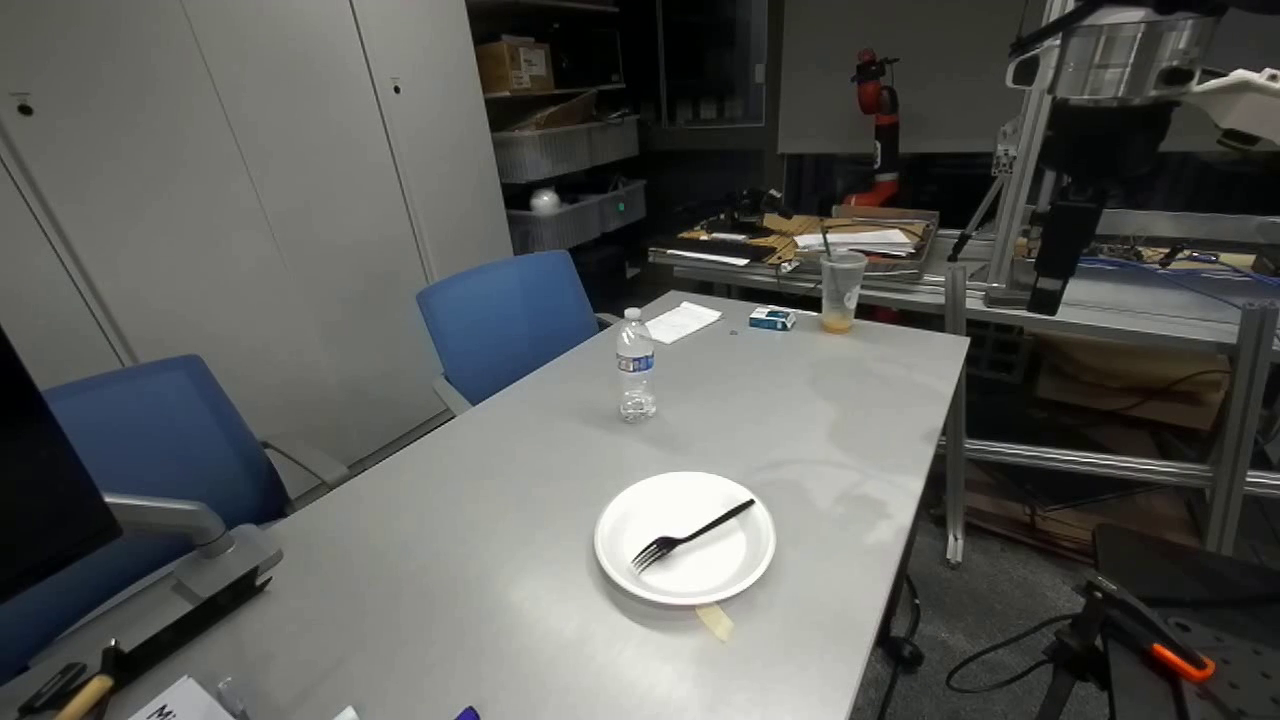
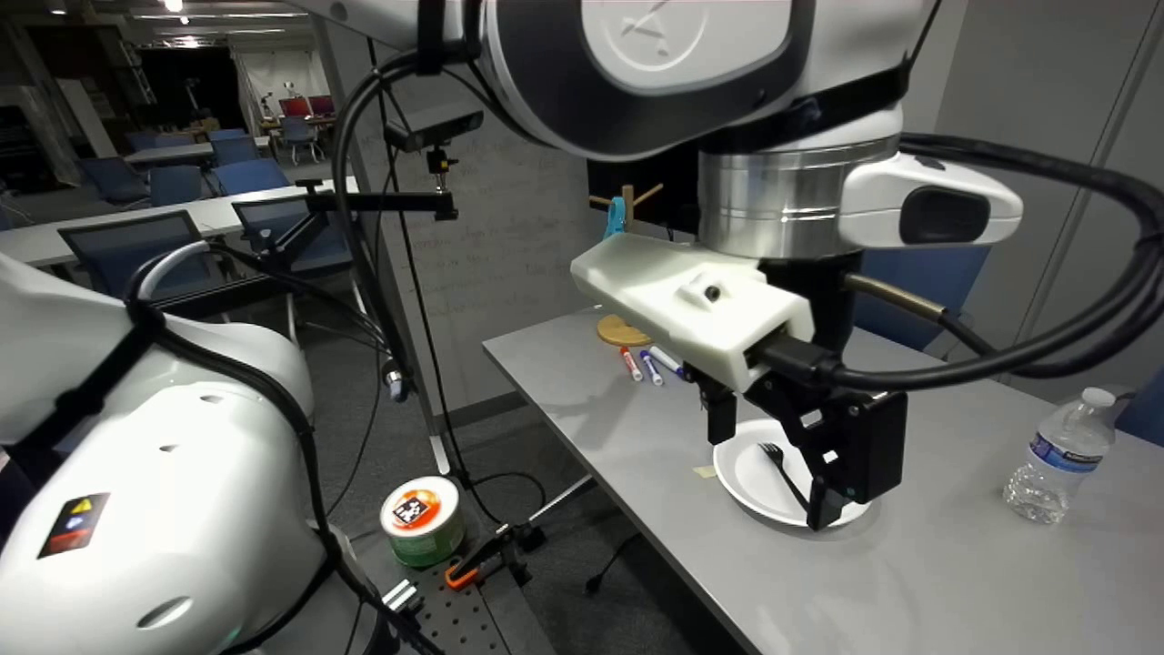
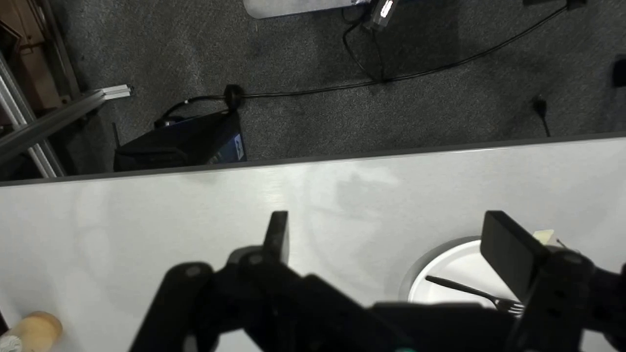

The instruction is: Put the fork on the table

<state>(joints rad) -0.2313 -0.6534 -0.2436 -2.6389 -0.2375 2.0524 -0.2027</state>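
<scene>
In an exterior view, the black fork (image 1: 690,537) is lying on the white round plate (image 1: 655,508), with its tines toward the near left and its handle toward the far right. The plate rests on the grey worktop (image 1: 480,560). The jaws are released: they stand wide apart above the grey worktop, and in the wrist view one jaw covers part of the plate. Beyond the plate a water bottle (image 1: 636,370) stands upright, and near the far end there is a clear cup (image 1: 842,290).
</scene>
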